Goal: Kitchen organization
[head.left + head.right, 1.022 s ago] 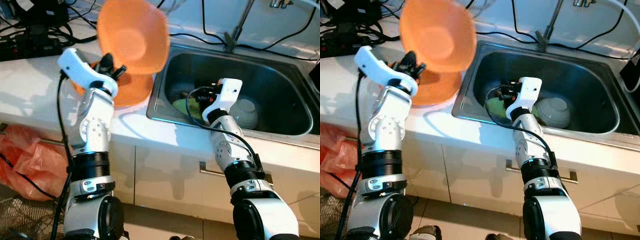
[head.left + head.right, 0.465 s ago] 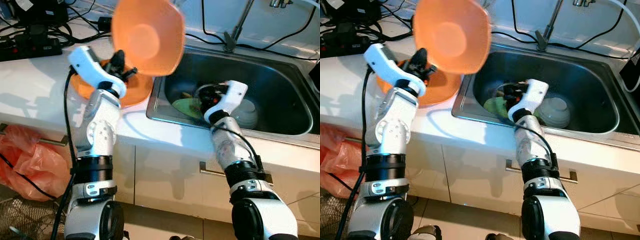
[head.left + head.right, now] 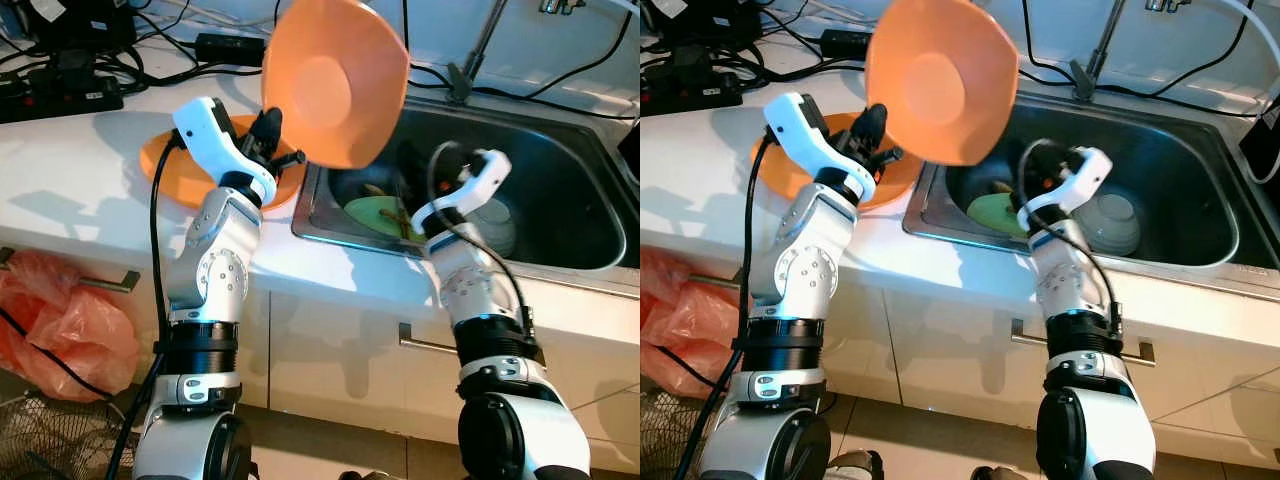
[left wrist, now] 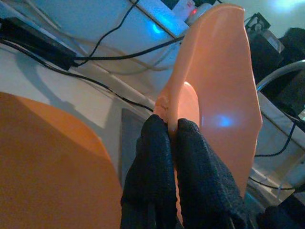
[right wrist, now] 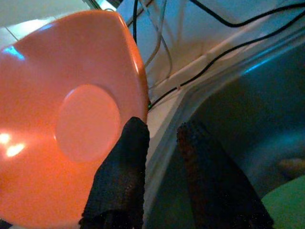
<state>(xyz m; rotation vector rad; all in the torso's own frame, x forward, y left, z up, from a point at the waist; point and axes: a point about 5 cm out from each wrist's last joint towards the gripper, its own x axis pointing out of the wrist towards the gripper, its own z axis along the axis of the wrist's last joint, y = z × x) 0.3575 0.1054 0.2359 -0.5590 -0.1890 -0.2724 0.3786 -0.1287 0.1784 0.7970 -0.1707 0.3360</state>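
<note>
The left claw is pinching the rim of a squarish orange plastic bowl, both black fingers pressed flat either side of the thin wall, and the bowl is hanging in the air, tipped on edge, right above the left rim of the stainless steel sink. Its hollow is facing the sink and the camera. The right claw is rising from inside the sink toward that bowl, fingers parted a little with nothing between them, the bowl's face just ahead.

This bowl is looking light and stiff, thin-walled, smooth and probably slick, so a single rim pinch is letting it swing; the flat rim opposite the left claw is the place for a second hold, if one is coming.

To the left of the sink, on the white table, a second orange plastic bowl is sitting upright. Down in the sink, a green plate is lying beside an upturned white bowl.
</note>
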